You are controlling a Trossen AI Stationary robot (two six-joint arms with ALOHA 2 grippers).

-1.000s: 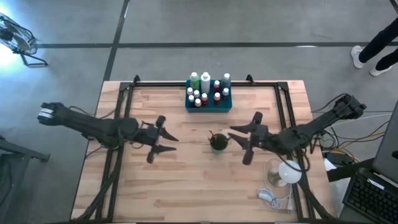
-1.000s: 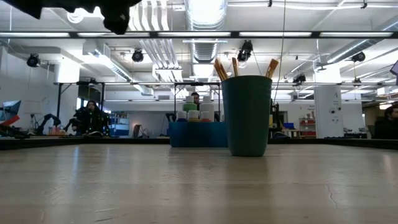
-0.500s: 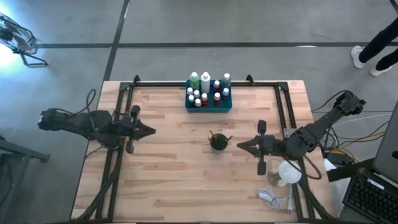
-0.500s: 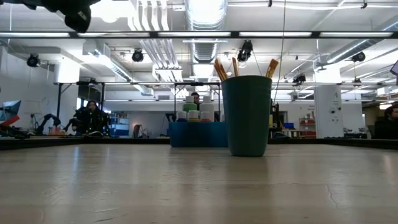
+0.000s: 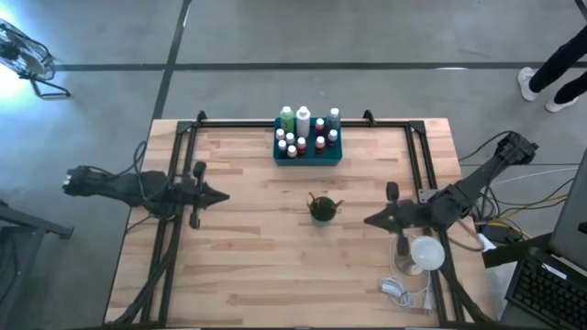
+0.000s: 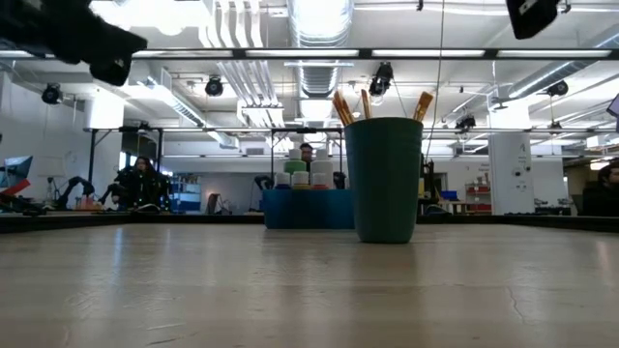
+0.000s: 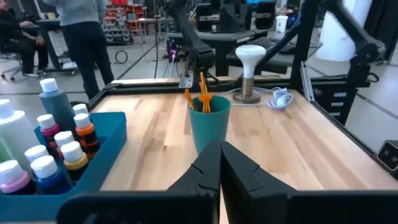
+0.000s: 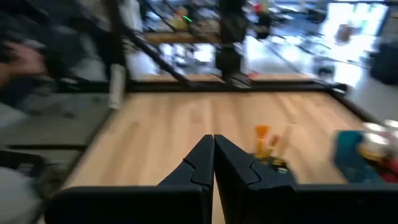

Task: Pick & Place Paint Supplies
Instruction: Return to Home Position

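Observation:
The teal tray (image 5: pixel 307 158) stands at the table's far middle, and the white-capped bottles (image 5: pixel 304 128) stand upright in it; the left wrist view shows them too (image 7: pixel 53 146). Nearer, at the table's centre, the dark green cup (image 5: pixel 321 210) stands on its base with thin paintbrushes (image 6: pixel 345 108) upright in it. My left gripper (image 5: pixel 223 195) is shut, left of the cup, pointing at it (image 7: pixel 209 127). My right gripper (image 5: pixel 369 220) is shut, right of the cup. Neither touches anything.
A white lamp-like object (image 5: pixel 425 254) and a small white device (image 5: pixel 394 289) with cables sit at the table's near right corner, beside my right arm. Black frame rails (image 5: pixel 179 156) run along both sides. A person's legs (image 5: pixel 559 64) show beyond the far right corner.
Both grippers have shut from wide open and drawn back from the cup, the left toward the table's left edge, the right toward the right edge and slightly nearer. Cup, brushes, tray and bottles have stayed put.

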